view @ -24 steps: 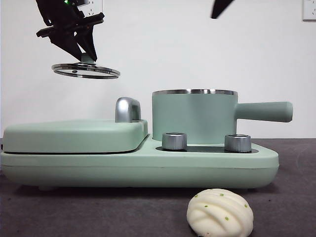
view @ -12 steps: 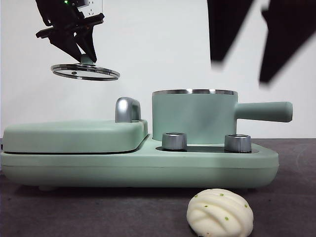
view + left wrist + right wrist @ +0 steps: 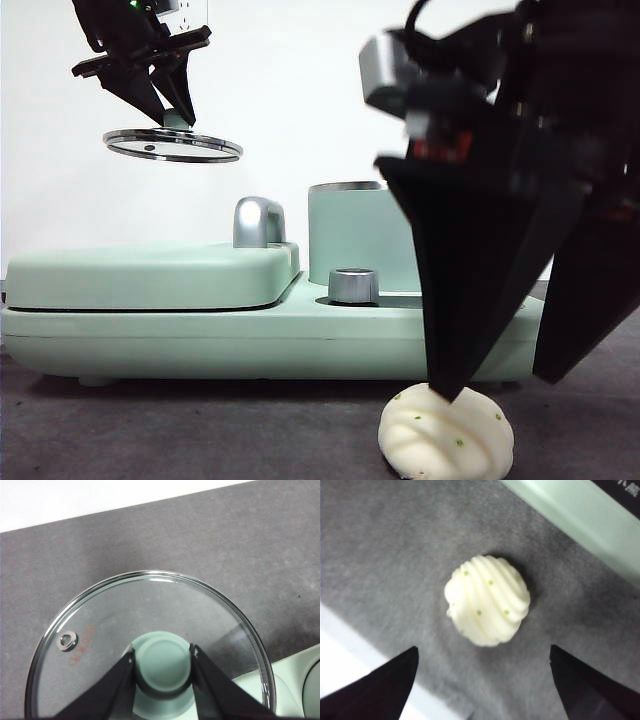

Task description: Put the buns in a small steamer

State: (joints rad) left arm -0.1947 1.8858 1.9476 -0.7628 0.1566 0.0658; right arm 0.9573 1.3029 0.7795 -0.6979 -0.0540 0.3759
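Directly beneath the right claw (image 3: 482, 680) sits the pleated bun (image 3: 487, 600), resting on the grey tabletop (image 3: 380, 555) just in front of the mint-green cooker base (image 3: 280, 345). Seen from the right wrist, the bun lies at about twelve o'clock from the midpoint of the claw, between the two spread jaws, neither of which touches it there; from the front, one dark jaw tip appears to reach the bun's top at roughly eleven o'clock, though contact cannot be confirmed. This claw is wide open and holds nothing. The bun is round, so no long axis constrains the grasp; its pleats run diagonally. The right arm is clearly the nearer one. Up at the front view's ten o'clock, the left claw (image 3: 162, 667) is clamped on the green knob of the glass lid (image 3: 150, 645), holding it high above the griddle (image 3: 150, 275). The small steamer (image 3: 355, 245) stands uncovered behind the right arm, partly hidden. Only one bun is visible.
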